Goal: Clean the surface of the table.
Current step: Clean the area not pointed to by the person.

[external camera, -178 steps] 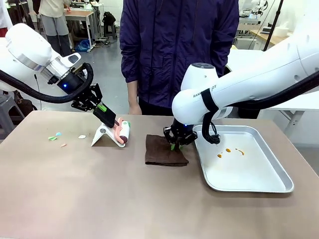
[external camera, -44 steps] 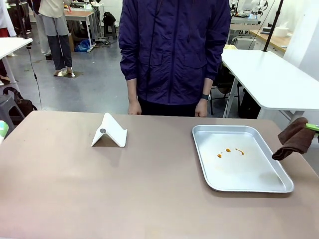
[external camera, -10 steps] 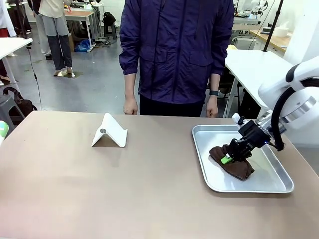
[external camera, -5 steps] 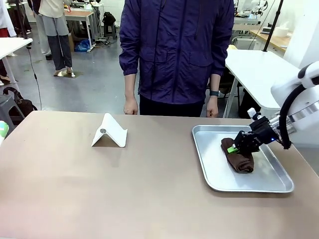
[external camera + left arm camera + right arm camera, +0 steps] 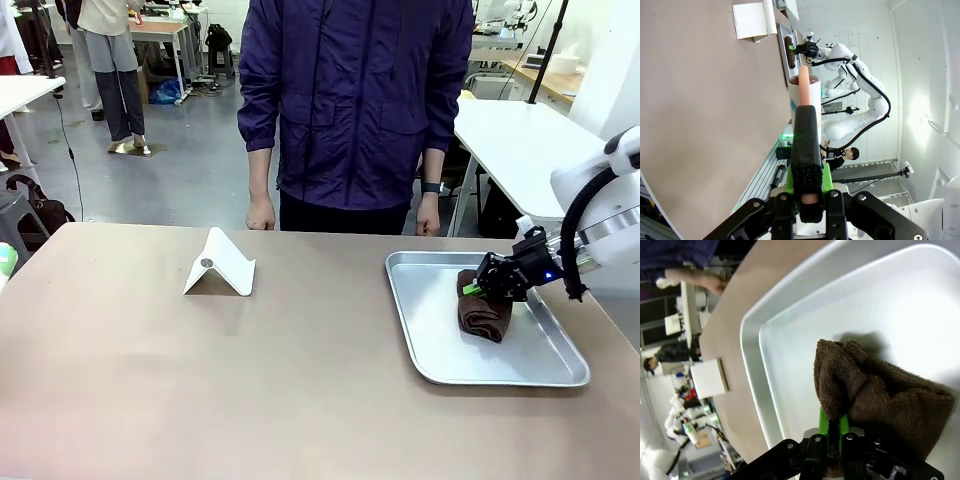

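Front view across table (image 5: 250, 380), wrist views close, sharing tray (image 5: 440, 335)

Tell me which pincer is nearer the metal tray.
Right. The right pincer is over the tray, shut on the brown cloth inside it; the left pincer, gripping a lint roller, sits far across the table.

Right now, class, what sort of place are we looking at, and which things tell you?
Probably a robotics lab or workshop: a white robot arm holds a brown towelling cloth in a silver metal tray, and white-topped worktables stand on bare grey floor behind.
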Controlling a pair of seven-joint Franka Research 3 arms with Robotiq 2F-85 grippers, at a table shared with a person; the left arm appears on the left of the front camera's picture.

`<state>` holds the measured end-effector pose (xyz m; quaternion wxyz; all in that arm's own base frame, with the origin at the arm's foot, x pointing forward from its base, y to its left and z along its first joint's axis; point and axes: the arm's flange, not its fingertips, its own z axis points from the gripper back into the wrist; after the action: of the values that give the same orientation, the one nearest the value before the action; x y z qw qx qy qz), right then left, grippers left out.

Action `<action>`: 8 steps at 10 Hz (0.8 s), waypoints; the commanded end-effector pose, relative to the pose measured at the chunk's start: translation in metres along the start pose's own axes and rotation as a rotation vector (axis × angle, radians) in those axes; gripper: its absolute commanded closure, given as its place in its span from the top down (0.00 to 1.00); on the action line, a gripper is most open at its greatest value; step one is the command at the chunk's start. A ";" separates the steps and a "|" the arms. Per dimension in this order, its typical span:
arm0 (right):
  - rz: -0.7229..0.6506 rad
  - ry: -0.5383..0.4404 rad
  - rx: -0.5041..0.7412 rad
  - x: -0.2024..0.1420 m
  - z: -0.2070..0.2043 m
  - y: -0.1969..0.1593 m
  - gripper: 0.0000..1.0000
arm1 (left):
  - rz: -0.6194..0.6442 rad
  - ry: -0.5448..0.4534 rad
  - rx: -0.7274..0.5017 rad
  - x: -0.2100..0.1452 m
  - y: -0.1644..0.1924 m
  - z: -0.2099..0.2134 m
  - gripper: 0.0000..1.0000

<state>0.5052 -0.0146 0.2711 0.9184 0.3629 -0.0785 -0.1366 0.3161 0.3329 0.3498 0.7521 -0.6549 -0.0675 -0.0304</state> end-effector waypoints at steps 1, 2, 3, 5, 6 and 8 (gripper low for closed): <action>-0.086 -0.083 0.050 0.005 -0.001 -0.002 0.08 | 0.000 -0.018 -0.003 -0.002 -0.006 -0.003 0.22; -0.111 -0.089 0.089 0.006 0.001 -0.001 0.08 | 0.000 -0.018 -0.003 -0.002 -0.006 -0.003 0.22; -0.121 -0.075 0.158 0.006 0.004 0.000 0.08 | 0.000 -0.018 -0.003 -0.002 -0.006 -0.003 0.22; -0.153 -0.015 0.367 0.006 0.015 0.004 0.08 | 0.000 -0.018 -0.003 -0.002 -0.006 -0.003 0.22; -0.162 0.028 0.469 0.005 0.020 0.005 0.08 | 0.000 -0.018 -0.003 -0.002 -0.006 -0.003 0.22; -0.210 0.183 0.620 0.000 0.031 0.009 0.08 | 0.000 -0.018 -0.003 -0.002 -0.006 -0.003 0.22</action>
<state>0.4995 -0.0211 0.2984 0.7773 0.6047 -0.0292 -0.1714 0.3161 0.3329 0.3498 0.7521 -0.6549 -0.0676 -0.0304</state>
